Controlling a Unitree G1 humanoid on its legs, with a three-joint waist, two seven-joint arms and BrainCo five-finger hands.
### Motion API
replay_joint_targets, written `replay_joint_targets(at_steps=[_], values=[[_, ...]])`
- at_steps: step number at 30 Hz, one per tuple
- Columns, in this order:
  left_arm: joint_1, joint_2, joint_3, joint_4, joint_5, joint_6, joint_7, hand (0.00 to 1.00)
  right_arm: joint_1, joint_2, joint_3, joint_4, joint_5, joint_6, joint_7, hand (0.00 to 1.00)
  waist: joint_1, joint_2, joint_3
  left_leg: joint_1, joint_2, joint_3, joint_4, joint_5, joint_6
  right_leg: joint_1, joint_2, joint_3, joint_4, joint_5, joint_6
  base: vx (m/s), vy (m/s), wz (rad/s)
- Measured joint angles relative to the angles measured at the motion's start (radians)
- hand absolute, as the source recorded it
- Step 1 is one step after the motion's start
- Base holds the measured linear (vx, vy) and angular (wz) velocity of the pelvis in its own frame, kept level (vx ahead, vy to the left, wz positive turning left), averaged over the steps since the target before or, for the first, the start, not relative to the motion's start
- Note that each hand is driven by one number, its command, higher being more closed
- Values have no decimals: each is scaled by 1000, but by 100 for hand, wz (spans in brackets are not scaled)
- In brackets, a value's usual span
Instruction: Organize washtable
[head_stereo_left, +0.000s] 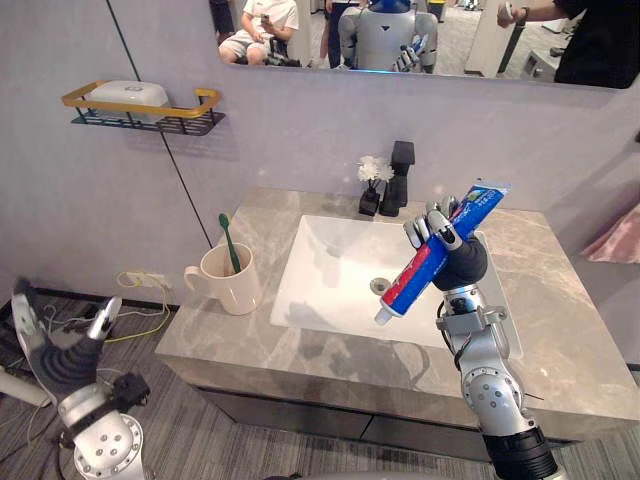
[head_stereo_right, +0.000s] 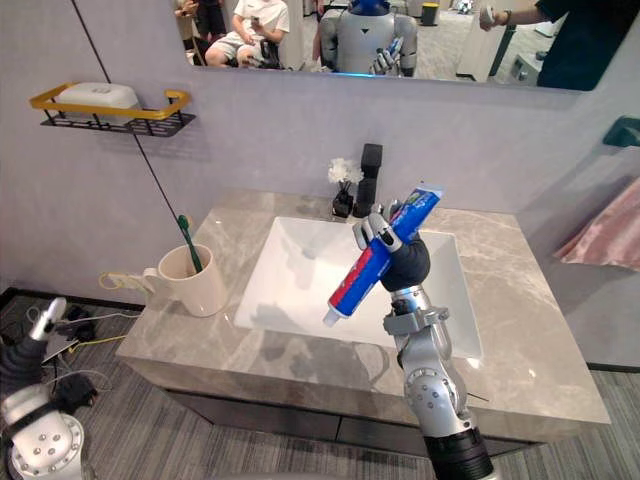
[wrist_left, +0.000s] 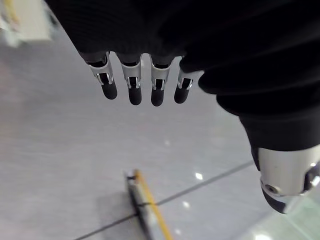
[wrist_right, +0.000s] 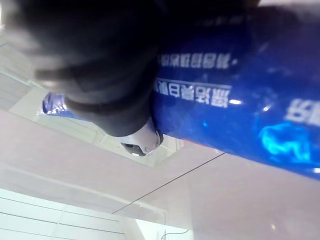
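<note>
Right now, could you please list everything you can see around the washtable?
toothpaste tube: one, blue and red, tilted over the sink in the right hand
mug: one, cream, on the countertop left of the sink
toothbrush: one, green, standing in the mug
sink: one, white, set in the countertop
countertop: one, grey marble, against the wall
faucet: one, black, behind the sink
vase: one, black with white flowers, beside the faucet
shelf: one, black with yellow rail, on the wall, left
soap box: one, white, on the shelf
towel: one, pink, far right
right hand: fingers curled round the tube
left hand: fingers straight, low left of the countertop
</note>
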Motion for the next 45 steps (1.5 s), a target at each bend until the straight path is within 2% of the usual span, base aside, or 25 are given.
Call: replay_joint_targets(at_steps=[5, 8, 11, 15, 20, 25, 32, 37, 45], values=[[1, -13, 14, 324, -166, 4, -52, 0, 0, 9, 7, 45, 0, 0, 0, 100, -3, -3, 1, -1, -8, -2, -1, 0, 0, 0, -9, -3, 4, -4, 6, 21, 16, 1], [-4, -15, 16, 511, -227, 11, -87, 0, 0, 10, 16, 55, 0, 0, 1, 100, -3, -9, 3, -2, -9, -4, -1, -1, 1, -1, -11, -6, 4, -5, 7, 0, 0, 0], [-4, -18, 1, 661, -254, 23, -110, 0, 0, 13, 36, 55, 0, -2, 1, 100, -3, -14, 4, -2, -10, -7, -1, -1, 1, 0, -11, -10, 4, -6, 8, -8, 5, 2], [-6, -20, -57, 776, -252, 40, -134, 0, -4, 25, 60, 55, -20, -11, 1, 100, -3, -21, 5, -8, -12, -24, 0, -1, 1, 4, -12, -30, 4, -8, 9, -23, 4, 11], [-20, -20, -149, 831, -239, 45, -157, 0, -54, 39, 62, 55, -71, -24, 0, 100, -2, -34, 14, -9, -17, -42, 2, 0, 1, 12, -16, -48, 4, -12, 9, -11, 11, 13], [-57, -16, -243, 862, -178, 47, -195, 0, -152, 39, 91, 54, -161, -49, -24, 100, -1, -41, 17, -11, -22, -51, 4, 1, 3, 17, -19, -59, 4, -15, 13, 4, 6, 5], [-96, 12, -330, 862, -163, 45, -198, 0, -270, 38, 90, 52, -258, -88, -74, 100, 0, -50, 34, -17, -28, -78, 4, 1, 3, 32, -23, -88, 5, -23, 24, 16, 10, 11], [-111, 24, -376, 861, -160, 43, -199, 0, -352, 38, 90, 52, -317, -103, -119, 100, 24, -51, 45, -20, -32, -88, 3, 1, 3, 33, -25, -97, 5, -26, 27, 7, 8, 8], [-132, 34, -412, 859, -154, 40, -198, 0, -496, 59, 102, 102, -398, -118, -161, 100, 42, -60, 65, -26, -42, -101, 2, 1, 3, 29, -38, -116, 20, -35, 28, 3, 7, 6]])
